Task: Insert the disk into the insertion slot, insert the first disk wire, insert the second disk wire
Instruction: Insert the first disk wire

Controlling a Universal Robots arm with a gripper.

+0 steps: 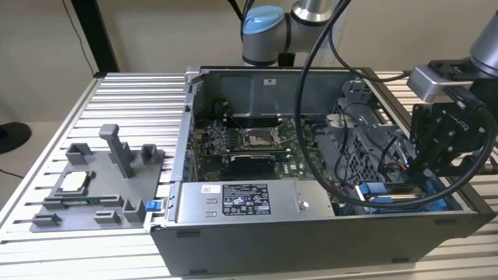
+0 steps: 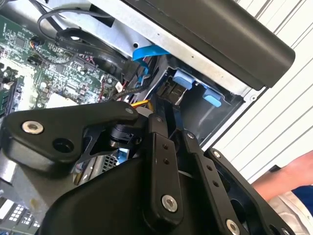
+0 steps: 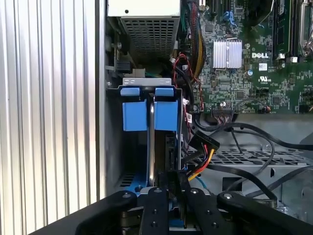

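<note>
The disk [image 1: 393, 198], silver in its blue carrier, lies low inside the insertion slot [image 1: 439, 202], the blue-railed bay just off the end of the power supply box [image 1: 233, 201] on the exterior view's right. The gripper [image 1: 424, 175] hangs directly over it, on that same side of the power supply box, its black fingers reaching down into the bay. In the first wrist view the jaws look pressed together with no gap between them. Whether they nip the disk wire's connector or merely bear on it cannot be made out.

By the look of it, the first step, seating the disk, is done, and plugging in a disk wire is in hand. The carrier appears down between the rails, while a black connector [image 3: 203, 145] on red, yellow and black wires is at the fingers, at the disk's end. Plugging in the wire would call for a straight push into the disk's socket, with the connector kept square so it goes in evenly and the loose wires kept clear of the fingers.

Behind the power supply box sits the motherboard [image 1: 249, 140] within the computer case [image 1: 311, 239]. Well apart from the box, on the exterior view's left, a grey fixture tray [image 1: 93, 192] rests on the slatted table [image 1: 140, 99].
</note>
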